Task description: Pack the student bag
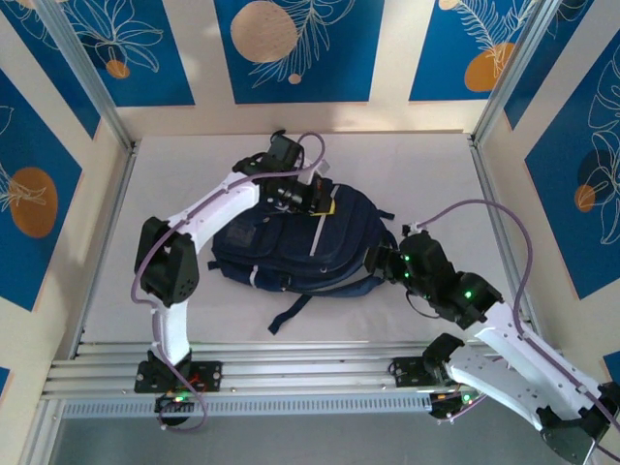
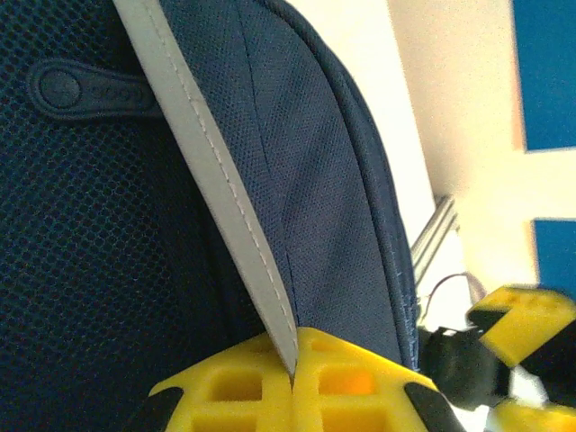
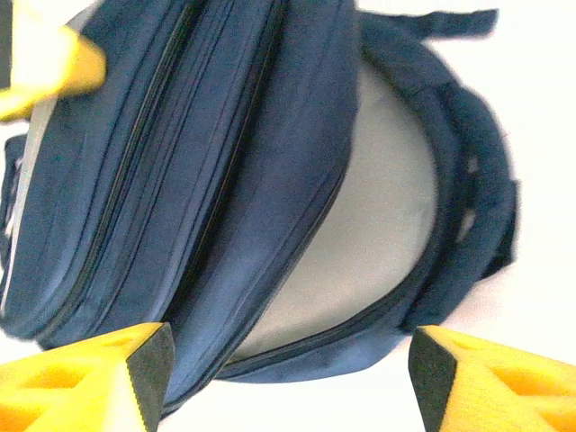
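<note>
Grey stripe (image 2: 220, 189) seemingly pinched by left gripper (image 2: 292, 364), right gripper (image 3: 288, 353) open

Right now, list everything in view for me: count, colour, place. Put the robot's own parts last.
student bag: one, navy-blue with pale grey stripes, lying in the middle of the table.
table: one, white, under the bag.
wall panels: several, blue with orange circles and white leaf drawings, around the table.
frame rails: silver metal, along the table's near edge.
left gripper: one, yellow fingers, shut on the bag's grey stripe, over the bag's far side.
right gripper: one, yellow fingers, open, at the bag's right end.
left arm and right arm: two, white with black joints, bolted at the near rails.
</note>
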Motion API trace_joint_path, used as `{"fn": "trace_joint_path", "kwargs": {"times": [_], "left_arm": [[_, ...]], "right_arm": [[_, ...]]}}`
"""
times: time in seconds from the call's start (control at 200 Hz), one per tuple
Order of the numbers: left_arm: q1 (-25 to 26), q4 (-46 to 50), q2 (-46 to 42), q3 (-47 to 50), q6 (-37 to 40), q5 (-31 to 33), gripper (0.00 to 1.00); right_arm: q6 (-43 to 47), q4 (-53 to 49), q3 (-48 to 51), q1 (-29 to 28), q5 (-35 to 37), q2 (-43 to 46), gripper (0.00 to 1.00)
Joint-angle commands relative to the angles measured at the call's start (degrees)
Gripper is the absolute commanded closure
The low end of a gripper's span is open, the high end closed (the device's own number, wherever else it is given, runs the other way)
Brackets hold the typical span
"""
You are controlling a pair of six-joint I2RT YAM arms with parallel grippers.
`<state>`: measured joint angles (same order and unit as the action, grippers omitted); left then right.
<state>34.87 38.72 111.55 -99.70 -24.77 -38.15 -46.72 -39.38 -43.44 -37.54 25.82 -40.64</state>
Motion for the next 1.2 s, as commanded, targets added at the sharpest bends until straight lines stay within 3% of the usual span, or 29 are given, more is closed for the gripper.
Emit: {"fn": "trace_joint_path", "kwargs": {"times": [0.0,0.12,0.2,0.3,0.385,0.555,0.63,0.725,0.82,0.995,1.195], "left_arm": [[1.8,12.1,-3.7,-0.4,10.4,4.7,1.00],[3.7,17.3,-3.5,0.4,14.9,8.1,0.93],[5.8,20.4,-2.7,0.2,17.4,10.5,0.81],[5.7,15.7,-7.5,4.5,13.8,15.3,0.57],[3.6,9.5,-15.7,10.9,8.8,17.9,0.48],[-3.1,1.2,-35.1,27.8,-0.8,24.1,0.42],[-7.9,0.8,-43.1,36.1,-6.1,27.9,0.34],[-14.6,-1.3,-51.8,48.0,-13.7,30.2,0.23],[-20.1,-3.8,-57.0,57.8,-19.8,29.3,0.21],[-24.8,-8.9,-56.5,65.3,-29.4,29.8,0.21],[-24.4,-14.2,-42.7,61.0,-31.2,29.0,0.21]], "right_arm": [[2.7,-3.0,-3.4,5.1,3.0,-0.3,0.28],[4.9,1.7,-3.5,16.1,-8.4,-5.0,0.29],[5.6,5.7,-4.3,22.8,-19.7,-11.1,0.30],[5.1,6.7,-7.6,26.5,-25.8,-20.8,0.29],[3.9,8.8,-9.0,28.5,-29.3,-26.7,0.30],[4.7,11.7,-11.5,28.7,-26.3,-35.1,0.30],[5.0,11.7,-13.7,28.6,-23.6,-39.1,0.28],[5.0,12.8,-16.5,29.0,-23.8,-45.3,0.27],[6.0,13.3,-19.6,28.6,-27.7,-52.5,0.27],[7.9,12.2,-20.7,24.3,-19.7,-58.3,0.28],[8.2,13.8,-15.6,20.3,-18.8,-57.8,0.28]]}}
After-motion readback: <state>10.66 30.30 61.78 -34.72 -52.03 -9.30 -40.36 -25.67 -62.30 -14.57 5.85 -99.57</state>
